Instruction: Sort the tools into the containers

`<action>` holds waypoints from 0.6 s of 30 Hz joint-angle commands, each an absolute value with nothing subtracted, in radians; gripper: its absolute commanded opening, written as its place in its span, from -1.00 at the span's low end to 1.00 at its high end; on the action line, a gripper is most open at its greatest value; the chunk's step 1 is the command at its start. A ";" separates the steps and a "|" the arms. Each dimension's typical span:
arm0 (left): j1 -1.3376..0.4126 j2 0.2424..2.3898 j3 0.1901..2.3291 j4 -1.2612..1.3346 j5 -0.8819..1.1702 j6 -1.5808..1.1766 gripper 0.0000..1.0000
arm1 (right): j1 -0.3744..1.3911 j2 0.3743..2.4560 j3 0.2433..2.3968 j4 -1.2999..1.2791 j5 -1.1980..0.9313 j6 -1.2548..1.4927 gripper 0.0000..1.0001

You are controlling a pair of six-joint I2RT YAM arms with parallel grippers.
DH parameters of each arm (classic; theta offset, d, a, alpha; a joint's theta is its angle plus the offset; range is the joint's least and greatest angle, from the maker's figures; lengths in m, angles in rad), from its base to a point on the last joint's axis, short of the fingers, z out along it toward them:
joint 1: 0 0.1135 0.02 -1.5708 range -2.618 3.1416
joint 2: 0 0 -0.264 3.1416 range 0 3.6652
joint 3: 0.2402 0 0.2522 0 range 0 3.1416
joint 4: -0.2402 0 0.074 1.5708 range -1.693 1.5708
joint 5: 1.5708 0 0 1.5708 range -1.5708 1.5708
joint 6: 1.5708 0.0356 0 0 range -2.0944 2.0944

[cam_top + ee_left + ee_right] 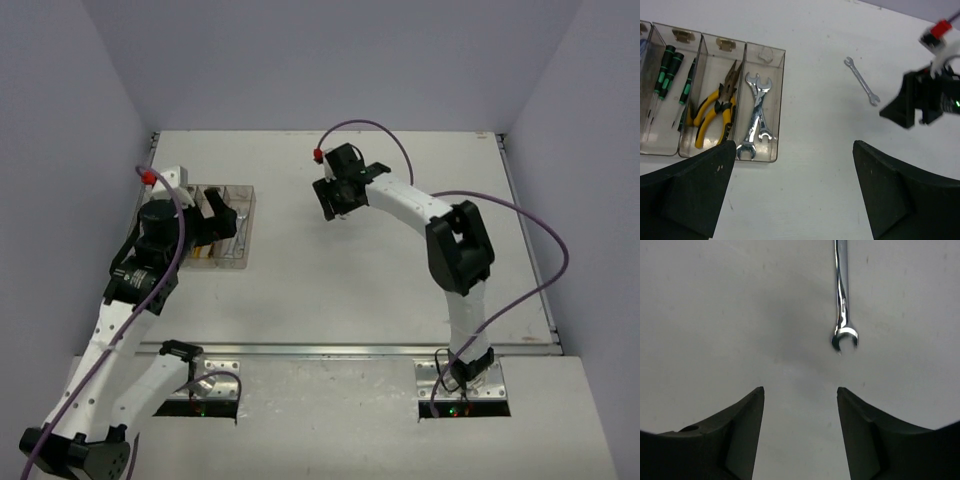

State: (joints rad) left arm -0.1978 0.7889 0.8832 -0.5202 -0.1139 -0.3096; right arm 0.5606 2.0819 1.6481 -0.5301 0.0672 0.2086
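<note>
The left fingers (690, 195) stand wide and empty beside the clear bins (780, 105) holding screwdrivers (665, 75), pliers (715, 107) and wrenches (757, 120). The right fingers (730, 440), partly apart and empty, hover near a lone wrench (842, 300) on the bench (715, 315).

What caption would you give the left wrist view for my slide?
Screwdrivers, pliers and wrenches lie sorted in clear bins; one loose wrench lies on the table.
</note>
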 commanded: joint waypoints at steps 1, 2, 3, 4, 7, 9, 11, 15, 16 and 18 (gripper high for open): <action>-0.204 0.703 0.768 -0.471 -0.066 -0.281 1.00 | 0.524 2.290 1.950 -0.680 0.087 0.103 0.13; -0.210 0.685 0.756 -0.465 -0.081 -0.289 1.00 | 0.515 2.349 2.003 -0.699 0.082 0.096 0.10; -0.214 0.668 0.753 -0.465 -0.085 -0.293 1.00 | 0.511 2.387 2.047 -0.706 0.078 0.090 0.07; -0.217 0.653 0.756 -0.469 -0.080 -0.296 1.00 | 0.508 2.412 2.084 -0.707 0.076 0.085 0.06; -0.218 0.623 0.745 -0.457 -0.062 -0.296 1.00 | 0.501 2.486 2.190 -0.703 0.061 0.052 -0.01; -0.219 0.614 0.723 -0.435 -0.049 -0.299 1.00 | 0.493 2.532 2.222 -0.687 0.052 0.037 -0.02; -0.219 0.616 0.727 -0.433 -0.035 -0.294 1.00 | 0.484 2.553 2.234 -0.674 0.043 0.022 -0.07; -0.219 0.624 0.724 -0.428 -0.021 -0.290 1.00 | 0.480 2.600 2.250 -0.661 0.006 0.008 -0.30; -0.218 0.626 0.724 -0.428 -0.017 -0.288 1.00 | 0.479 2.608 2.253 -0.661 0.003 0.008 -0.33; -0.218 0.629 0.726 -0.426 -0.009 -0.287 1.00 | 0.476 2.625 2.270 -0.672 0.005 0.011 -0.46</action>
